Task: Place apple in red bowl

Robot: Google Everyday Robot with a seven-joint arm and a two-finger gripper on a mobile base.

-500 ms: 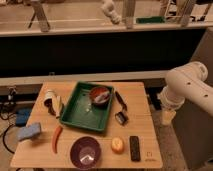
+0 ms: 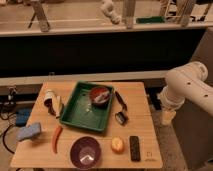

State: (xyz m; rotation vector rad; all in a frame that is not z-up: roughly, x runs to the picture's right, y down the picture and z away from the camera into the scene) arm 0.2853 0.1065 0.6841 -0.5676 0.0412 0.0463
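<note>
Camera view, single frame. Wooden table (image 2: 146,131) at centre, with the white arm (image 2: 187,90) at the right side, clear of the tabletop.

Gripper (image 2: 168,116) — hangs below the arm just off the table's right edge, level with the table's middle. Whether it is open or closed cannot be told; nothing is seen in it.

Apple (image 2: 117,145) — rests on the table near the front edge, between the purple bowl (image 2: 85,152) to its left and a black flat device (image 2: 135,148) to its right. It touches neither.

Red bowl (image 2: 99,95) — sits upright in the far right corner of the green tray (image 2: 75,114), with something pale inside it that cannot be identified. It is well apart from the apple.

Other items: a chili (image 2: 56,138) lying left of the purple bowl; a blue sponge (image 2: 30,132) at the left edge; a black brush (image 2: 121,102) and a small dark object (image 2: 120,118) just right of the tray; a pale and dark item (image 2: 52,101) left of the tray.
</note>
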